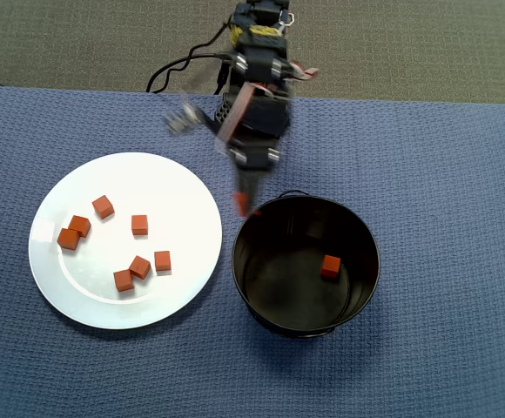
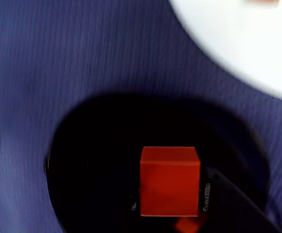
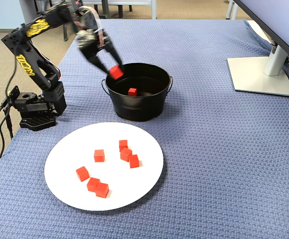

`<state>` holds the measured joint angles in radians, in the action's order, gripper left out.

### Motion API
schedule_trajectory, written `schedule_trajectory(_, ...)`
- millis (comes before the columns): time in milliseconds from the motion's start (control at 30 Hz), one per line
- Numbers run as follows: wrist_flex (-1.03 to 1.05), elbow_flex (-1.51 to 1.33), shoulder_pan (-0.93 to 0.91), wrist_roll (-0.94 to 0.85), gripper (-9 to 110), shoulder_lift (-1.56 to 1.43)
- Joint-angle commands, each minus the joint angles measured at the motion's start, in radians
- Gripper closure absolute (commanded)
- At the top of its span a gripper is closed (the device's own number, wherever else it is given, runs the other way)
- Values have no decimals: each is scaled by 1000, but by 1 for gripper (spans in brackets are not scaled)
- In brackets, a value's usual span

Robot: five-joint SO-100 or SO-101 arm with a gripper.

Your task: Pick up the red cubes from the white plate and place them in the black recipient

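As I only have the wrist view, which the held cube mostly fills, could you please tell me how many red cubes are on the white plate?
Observer: Seven red cubes lie on the white plate, as the overhead view shows.
Operator: Thank you. How many are already in the black pot?
Observer: A single cube sits on the floor of the black pot, right of its centre in the overhead view.
Operator: And is the tool well over the pot?
Observer: Only just. In the fixed view the tool carries the held cube above the rim on the side nearest the arm base, not over the centre.
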<state>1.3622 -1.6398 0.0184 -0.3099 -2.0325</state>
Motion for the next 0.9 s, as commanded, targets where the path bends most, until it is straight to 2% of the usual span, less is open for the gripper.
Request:
schedule_trajectory(0,35,94,179,38,62,94)
schedule_trajectory(67,35,87,81,-40,64,29)
schedule_trajectory(200,15,-5,-216,-334,68,-64)
schedule_trajectory(333,-117,-173,-511,-624,71,-72)
schedule_trajectory(500,-433,-353,-739,-818,70,41)
schedule_trajectory(600,-518,-391,-790,-822,70,123)
schedule_trajectory(867,-515,-327,-785,-655,74,370)
